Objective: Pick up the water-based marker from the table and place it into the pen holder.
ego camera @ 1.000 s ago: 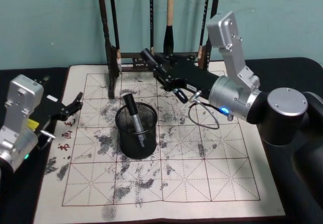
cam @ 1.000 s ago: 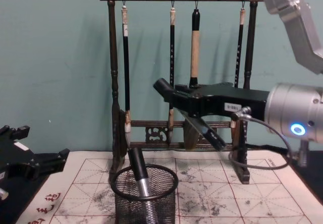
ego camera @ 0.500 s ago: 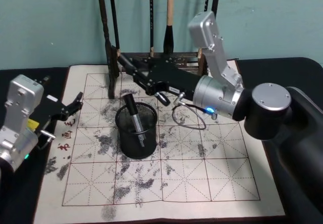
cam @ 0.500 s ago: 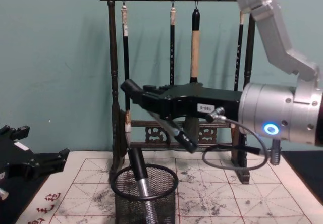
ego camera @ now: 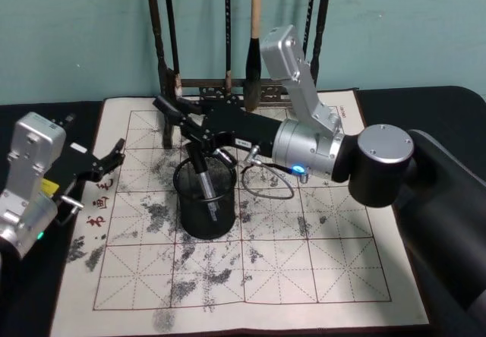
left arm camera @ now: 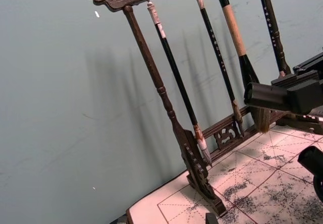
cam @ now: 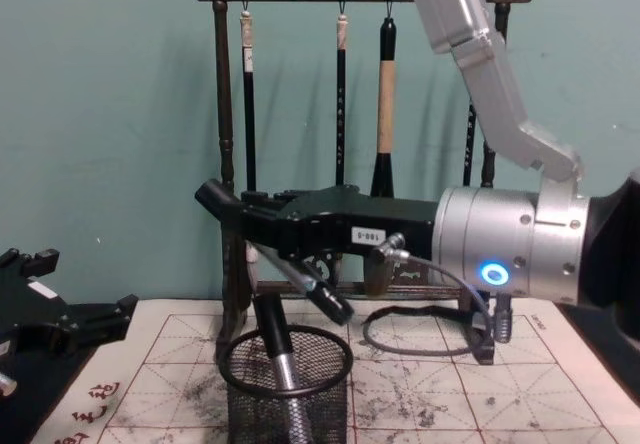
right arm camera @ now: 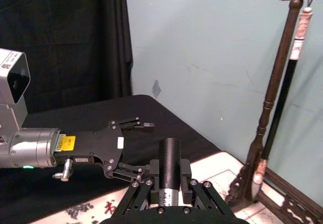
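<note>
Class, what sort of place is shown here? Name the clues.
Probably a calligraphy desk in a robot lab: a brush rack hung with brushes, a gridded, ink-stained practice mat, and a mesh pen holder.

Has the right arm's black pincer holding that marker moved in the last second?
Yes. The right pincer slid leftward along the dark wooden brush rack, above the pen holder.

Red characters on the practice sheet [ego camera: 304,272], none legible

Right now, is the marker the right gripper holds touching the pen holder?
Apart. In the chest view the held marker ends above the pen holder rim, backdrop showing between.
</note>
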